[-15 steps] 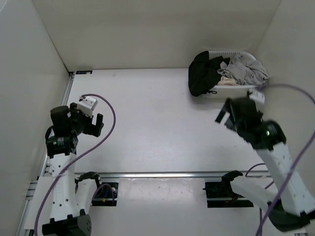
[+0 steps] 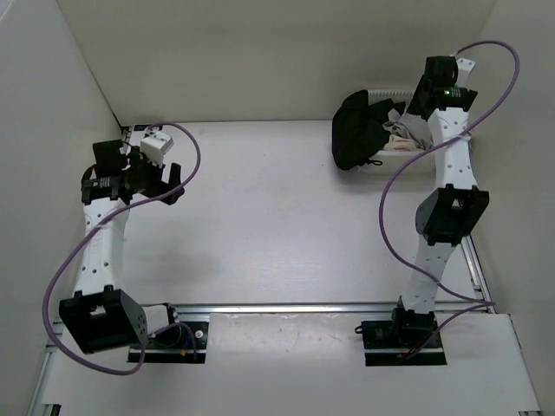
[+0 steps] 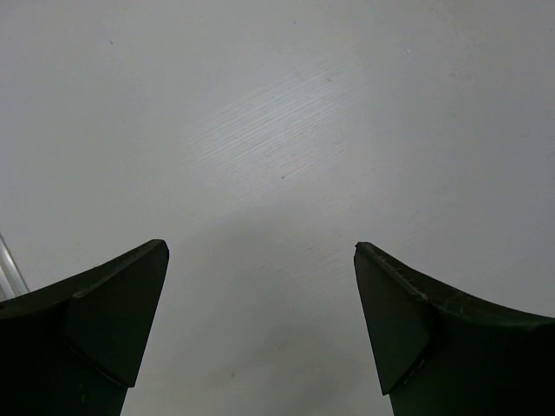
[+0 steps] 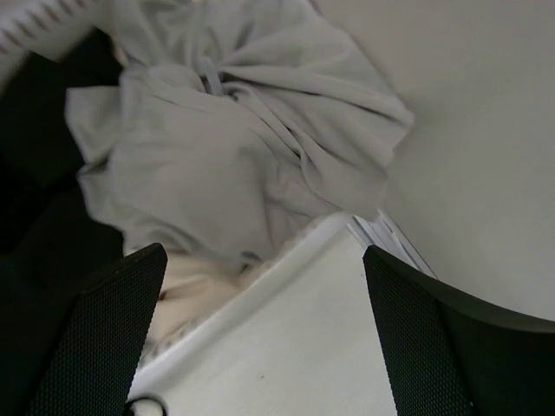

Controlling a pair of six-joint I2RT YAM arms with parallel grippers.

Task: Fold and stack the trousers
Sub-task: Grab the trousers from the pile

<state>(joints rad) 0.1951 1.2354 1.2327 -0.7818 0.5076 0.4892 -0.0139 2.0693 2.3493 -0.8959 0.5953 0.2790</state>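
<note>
Right fingers (image 4: 95,347) apart, hovering over crumpled trousers (image 4: 234,165); left fingers (image 3: 78,347) apart, well away.

Far right corner of the desk (image 2: 277,225): white basket (image 2: 388,89), black garment (image 2: 355,132) slumped over its left rim, trousers (image 2: 406,128) crumpled beside it, right arm (image 2: 451,160) stretched above. Near the left edge, left pincer (image 2: 176,185) spread open.

The top external camera sits high behind both arm bases and looks down from afar over the whole tabletop (image 2: 260,199). The left wrist camera looks down past the left tool (image 3: 260,251), close above bare tabletop near the far left. The right wrist camera looks past the right tool (image 4: 262,253), close over the basket (image 4: 295,256) in the far right corner. The overhead view also shows that basket and its grey trousers (image 4: 225,156).
</note>
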